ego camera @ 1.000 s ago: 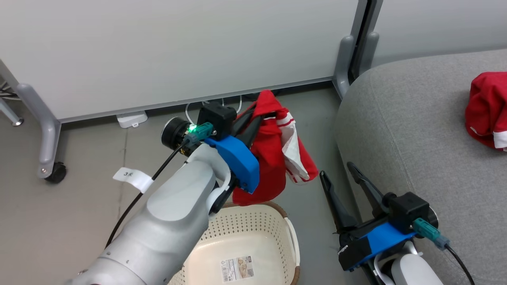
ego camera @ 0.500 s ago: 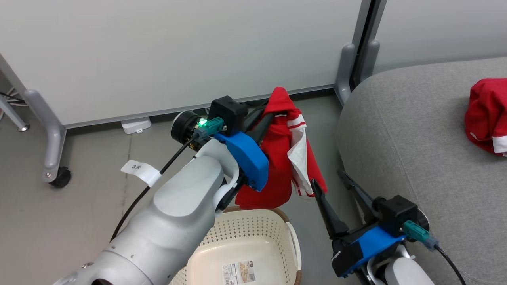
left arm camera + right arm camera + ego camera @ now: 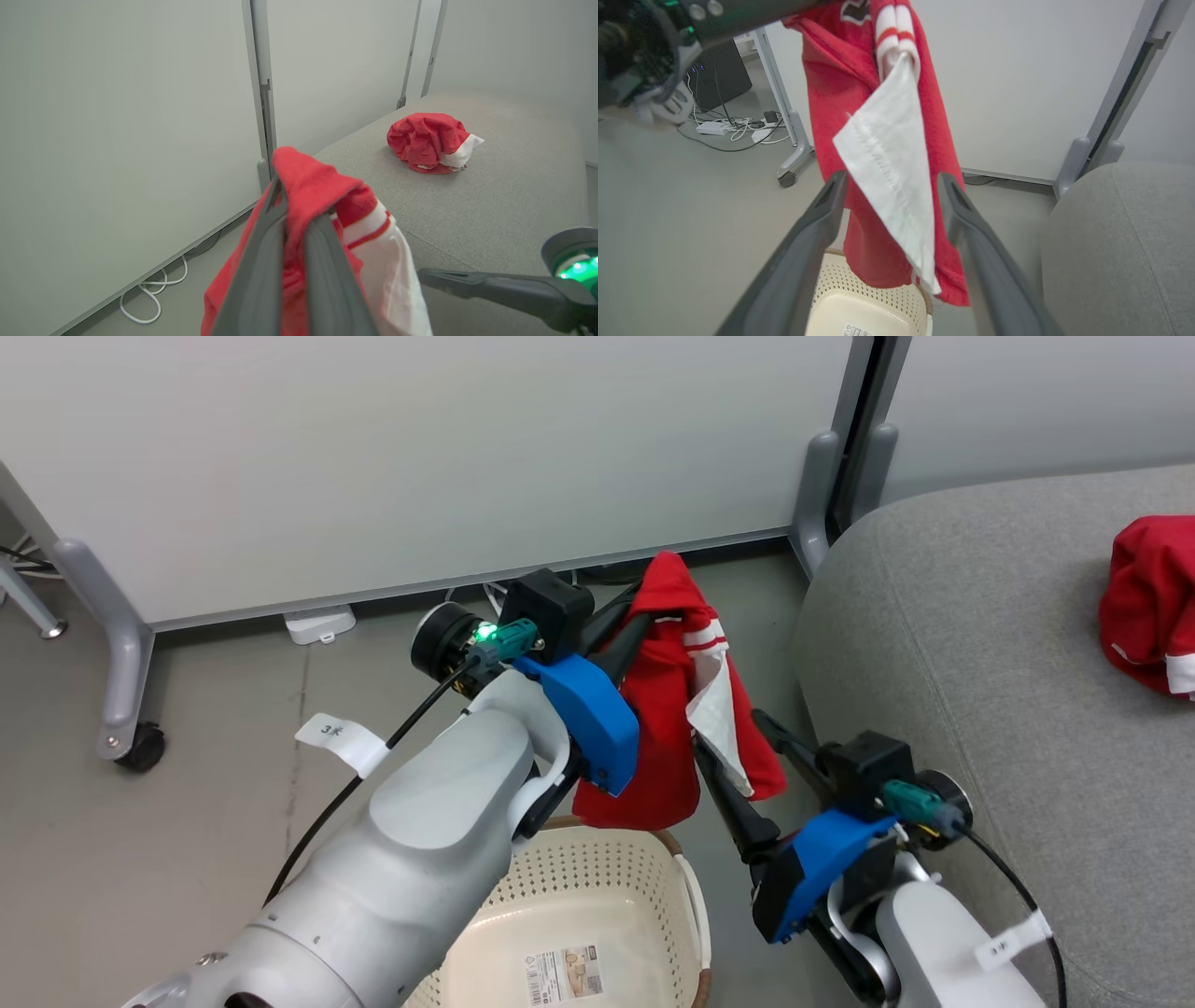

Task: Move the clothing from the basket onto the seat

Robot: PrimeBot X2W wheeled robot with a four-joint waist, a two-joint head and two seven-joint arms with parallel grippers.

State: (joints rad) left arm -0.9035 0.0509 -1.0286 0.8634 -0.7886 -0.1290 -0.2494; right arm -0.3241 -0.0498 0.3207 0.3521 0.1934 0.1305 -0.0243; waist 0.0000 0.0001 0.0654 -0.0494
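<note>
My left gripper (image 3: 644, 607) is shut on the top fold of a red piece of clothing (image 3: 663, 728) with a white panel, which hangs above the far rim of the cream basket (image 3: 560, 896). In the left wrist view the left gripper (image 3: 294, 205) pinches the clothing (image 3: 317, 186). My right gripper (image 3: 728, 733) stands open at the hanging cloth's lower right edge. In the right wrist view, the white flap (image 3: 892, 168) shows between the right gripper's (image 3: 892, 179) fingers. A second red garment (image 3: 1148, 597) lies bunched on the grey seat (image 3: 980, 663).
White partition panels (image 3: 420, 457) on grey feet with a castor (image 3: 140, 747) stand behind. Cables and a white power strip (image 3: 317, 621) lie along the panel base. The seat's rounded corner is just right of the right arm. Grey floor surrounds the basket.
The right gripper has moved left from beside the seat to the hanging clothing. The left gripper has drifted slightly right, still holding the garment.
</note>
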